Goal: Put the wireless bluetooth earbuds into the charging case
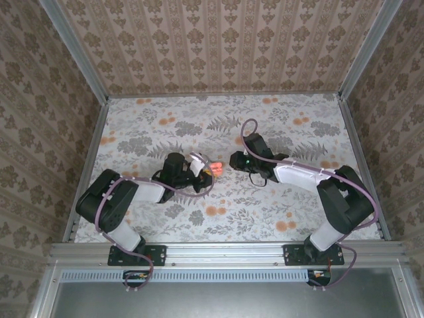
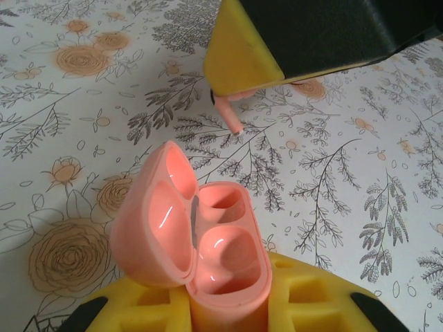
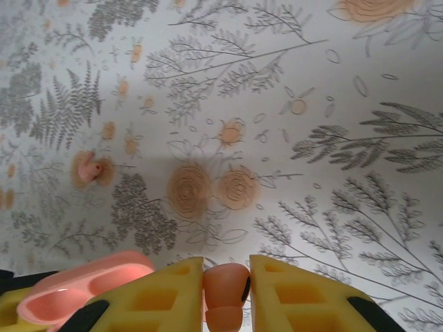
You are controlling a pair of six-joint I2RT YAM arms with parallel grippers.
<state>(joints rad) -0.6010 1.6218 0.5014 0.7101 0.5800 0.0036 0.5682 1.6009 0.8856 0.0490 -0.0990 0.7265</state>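
My left gripper [image 2: 225,301] is shut on the coral-pink charging case [image 2: 225,259], which stands upright with its lid [image 2: 154,221] swung open to the left and both wells empty. From above, the case [image 1: 213,167] sits mid-table at the left gripper's [image 1: 201,169] tip. My right gripper [image 3: 225,277] is shut on one pink earbud [image 3: 225,289]. It hovers just beyond the case, and the earbud's stem [image 2: 229,115] pokes out below its yellow finger [image 2: 242,52]. The second earbud [image 3: 88,170] lies loose on the cloth. The right gripper [image 1: 234,160] faces the case closely.
A floral cloth [image 1: 278,205] with flat printed orange blossoms [image 3: 211,187] covers the table. Patterned walls and aluminium rails [image 1: 89,149] fence in the left, right and back sides. The two arms meet near the table's middle.
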